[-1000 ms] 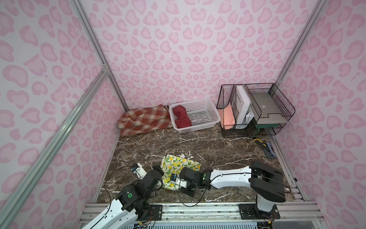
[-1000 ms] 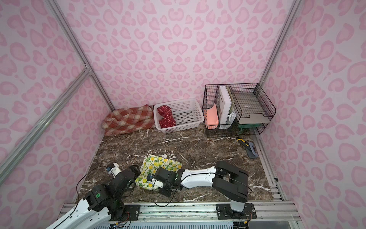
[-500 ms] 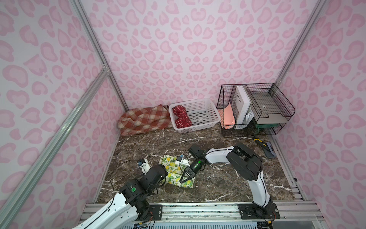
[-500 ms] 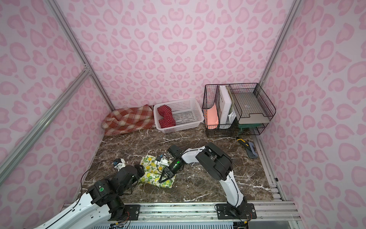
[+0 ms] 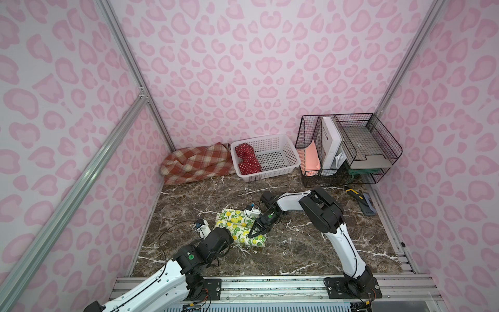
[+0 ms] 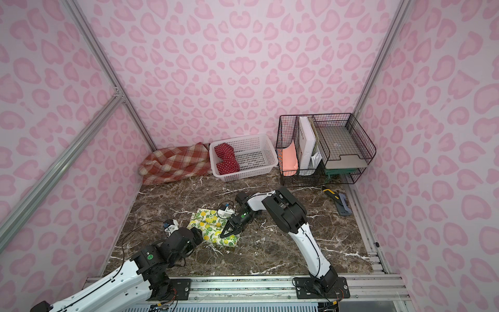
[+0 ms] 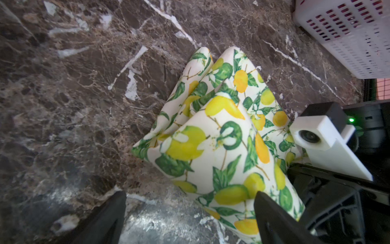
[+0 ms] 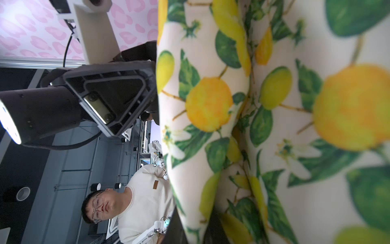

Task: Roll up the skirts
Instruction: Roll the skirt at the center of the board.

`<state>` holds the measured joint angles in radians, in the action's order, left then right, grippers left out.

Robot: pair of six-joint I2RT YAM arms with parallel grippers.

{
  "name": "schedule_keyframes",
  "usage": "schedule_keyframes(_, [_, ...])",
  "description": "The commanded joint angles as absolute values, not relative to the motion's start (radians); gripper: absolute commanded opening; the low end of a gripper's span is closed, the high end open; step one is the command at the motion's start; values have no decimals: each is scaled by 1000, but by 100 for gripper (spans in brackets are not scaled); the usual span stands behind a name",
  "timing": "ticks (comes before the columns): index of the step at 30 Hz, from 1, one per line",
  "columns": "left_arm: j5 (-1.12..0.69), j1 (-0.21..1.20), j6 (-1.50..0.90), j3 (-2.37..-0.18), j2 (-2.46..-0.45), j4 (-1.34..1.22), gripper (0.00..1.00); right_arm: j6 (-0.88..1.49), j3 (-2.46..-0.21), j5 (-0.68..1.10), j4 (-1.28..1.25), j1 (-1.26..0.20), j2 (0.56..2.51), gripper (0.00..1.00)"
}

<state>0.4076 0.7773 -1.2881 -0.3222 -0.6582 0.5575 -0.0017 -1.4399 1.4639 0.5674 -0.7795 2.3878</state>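
Lemon skirt (image 5: 239, 224): folded on the marble table (image 5: 297, 243), near the front.
Right gripper (image 5: 250, 236): fingers clamped on the lemon skirt's fold.
Left gripper (image 7: 190, 196): fingers wide apart at its edge.
Red skirt (image 5: 247, 159): rolled, in the basket (image 5: 282, 144).
Plaid skirt (image 5: 197, 164): just beside the basket.

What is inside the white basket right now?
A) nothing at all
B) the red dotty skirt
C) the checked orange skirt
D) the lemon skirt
B: the red dotty skirt lies in the white basket, while the lemon skirt is on the table and the checked orange skirt lies beside the basket.
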Motion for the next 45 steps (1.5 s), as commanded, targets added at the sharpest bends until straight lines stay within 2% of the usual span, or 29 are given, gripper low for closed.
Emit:
schedule_keyframes(1, [457, 777, -1369, -311, -715, 471, 98, -101, -1434, 1233, 567, -784, 2440, 0])
schedule_keyframes(11, [525, 781, -1638, -287, -1013, 289, 98, -123, -1417, 1212, 575, -785, 2453, 0])
schedule_keyframes(17, [589, 787, -1693, -279, -1067, 249, 98, -132, -1414, 1203, 580, -787, 2444, 0])
schedule_keyframes(22, [589, 788, -1699, -267, -1142, 170, 94, -133, -1422, 1200, 583, -787, 2444, 0])
schedule_keyframes(25, [582, 787, -1681, -267, -1200, 91, 80, -132, -1422, 1199, 584, -788, 2441, 0])
schedule_keyframes(26, [579, 787, -1666, -269, -1220, 61, 72, -133, -1421, 1197, 583, -787, 2439, 0])
schedule_keyframes(27, [578, 787, -1649, -274, -1239, 39, 57, -131, -1421, 1194, 585, -788, 2439, 0])
schedule_keyframes(28, [578, 787, -1646, -280, -1252, 36, 25, -132, -1421, 1193, 589, -788, 2439, 0])
schedule_keyframes(29, [581, 787, -1663, -295, -1263, 77, 0, -131, -1419, 1191, 588, -788, 2436, 0])
schedule_keyframes(32, [591, 788, -1660, -322, -1275, 127, 0, -113, -1412, 1153, 584, -790, 2425, 0])
schedule_keyframes(33, [589, 787, -1654, -322, -1272, 129, 0, -98, -1409, 1122, 578, -791, 2417, 3])
schedule_keyframes(34, [589, 788, -1646, -323, -1268, 133, 0, -68, -1399, 1087, 557, -790, 2405, 10])
schedule_keyframes(36, [586, 788, -1632, -330, -1255, 169, 0, -12, -1371, 1026, 519, -791, 2365, 16])
schedule_keyframes(38, [582, 788, -1616, -340, -1240, 215, 0, 42, -1317, 933, 479, -792, 2300, 31])
schedule_keyframes(42, [578, 788, -1580, -342, -1192, 299, 0, 121, -1226, 707, 449, -793, 2109, 55])
schedule_keyframes(45, [577, 788, -1557, -345, -1144, 351, 0, 147, -1175, 506, 481, -808, 1964, 60])
